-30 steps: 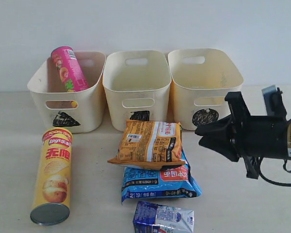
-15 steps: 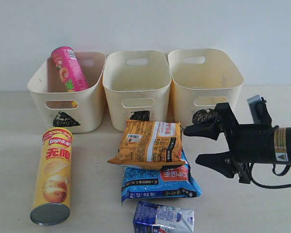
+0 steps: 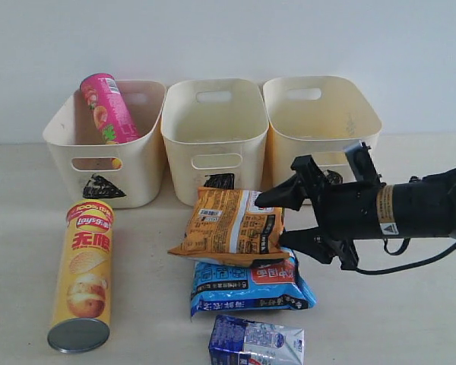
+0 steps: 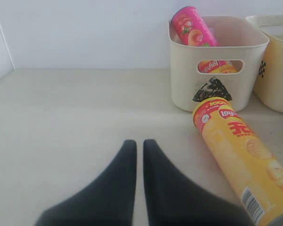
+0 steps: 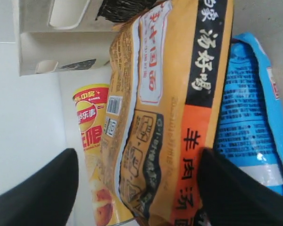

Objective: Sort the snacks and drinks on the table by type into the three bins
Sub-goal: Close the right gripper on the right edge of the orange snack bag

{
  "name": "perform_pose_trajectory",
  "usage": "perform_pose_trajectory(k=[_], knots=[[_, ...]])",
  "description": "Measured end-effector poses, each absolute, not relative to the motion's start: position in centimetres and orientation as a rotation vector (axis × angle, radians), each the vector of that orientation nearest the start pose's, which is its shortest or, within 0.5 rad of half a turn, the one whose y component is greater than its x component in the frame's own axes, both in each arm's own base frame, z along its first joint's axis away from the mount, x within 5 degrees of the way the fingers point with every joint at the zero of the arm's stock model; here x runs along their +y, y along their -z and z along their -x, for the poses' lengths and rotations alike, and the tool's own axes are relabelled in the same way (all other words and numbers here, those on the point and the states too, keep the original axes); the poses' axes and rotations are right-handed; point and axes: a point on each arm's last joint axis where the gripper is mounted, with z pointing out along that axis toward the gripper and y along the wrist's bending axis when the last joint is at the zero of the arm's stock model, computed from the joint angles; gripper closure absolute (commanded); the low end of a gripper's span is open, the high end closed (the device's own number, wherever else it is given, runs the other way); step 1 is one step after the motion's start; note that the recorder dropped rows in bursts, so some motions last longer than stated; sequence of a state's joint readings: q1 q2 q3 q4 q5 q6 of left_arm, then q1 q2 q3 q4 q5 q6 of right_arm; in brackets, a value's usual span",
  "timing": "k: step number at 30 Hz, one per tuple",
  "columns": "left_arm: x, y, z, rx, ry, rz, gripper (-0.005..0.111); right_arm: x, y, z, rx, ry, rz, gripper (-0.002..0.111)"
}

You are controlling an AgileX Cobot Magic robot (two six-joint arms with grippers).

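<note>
1. The left pincer [image 4: 138,143] is shut and empty, high over the desk [image 3: 15,228] toward its left edge.
2. The Lay's tube [image 3: 82,274] lies on its side just right of that pincer, its long axis running back to front.
3. Three bins stand along the desk's back edge. The triangle bin [image 3: 140,171] already has the pink tube [image 3: 106,106] leaning in it. The square bin [image 3: 213,144] and the circle bin [image 3: 319,114] show nothing inside.
4. The orange bag [image 3: 232,224] lies mid-desk in front of the square bin, on the back part of the blue bag [image 3: 251,285]. The carton [image 3: 254,342] sits nearer the front edge.
5. The orange bag's long axis runs left to right, pointing at the right pincer [image 3: 272,220].
6. That pincer comes in from the right with its jaws wide, straddling the bag's right end. It holds nothing yet, and I cannot tell whether it touches the bag.
7. The right arm is far nearer to this bag. The likely next move is to close on that end.
</note>
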State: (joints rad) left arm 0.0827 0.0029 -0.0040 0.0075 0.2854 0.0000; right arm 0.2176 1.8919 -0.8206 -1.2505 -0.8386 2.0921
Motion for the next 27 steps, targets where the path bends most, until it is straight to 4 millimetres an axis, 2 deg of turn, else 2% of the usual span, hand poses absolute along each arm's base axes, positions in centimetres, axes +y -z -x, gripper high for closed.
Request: perform_pose_trajectory(k=[6, 14, 19, 24, 27], knots=[[0.5, -18.9, -5.5, 1.767, -0.067, 0.068, 0.102, 13.5, -13.6, -31.7, 2.405, -1.404, -0.518, 0.042], [0.5, -18.9, -5.5, 1.767, -0.067, 0.068, 0.102, 13.7, -12.8, -31.9, 2.379, -1.475, -0.587, 0.042], [0.5, -18.9, -5.5, 1.767, -0.067, 0.068, 0.102, 15.8, -13.3, -32.2, 2.392, -1.426, -0.508, 0.042], [0.5, -18.9, -5.5, 1.767, -0.067, 0.068, 0.102, 15.9, -13.5, -32.9, 2.386, -1.359, -0.529, 0.042], [0.5, -18.9, -5.5, 1.767, -0.067, 0.068, 0.102, 15.9, -13.3, -32.9, 2.389, -1.349, -0.52, 0.054]])
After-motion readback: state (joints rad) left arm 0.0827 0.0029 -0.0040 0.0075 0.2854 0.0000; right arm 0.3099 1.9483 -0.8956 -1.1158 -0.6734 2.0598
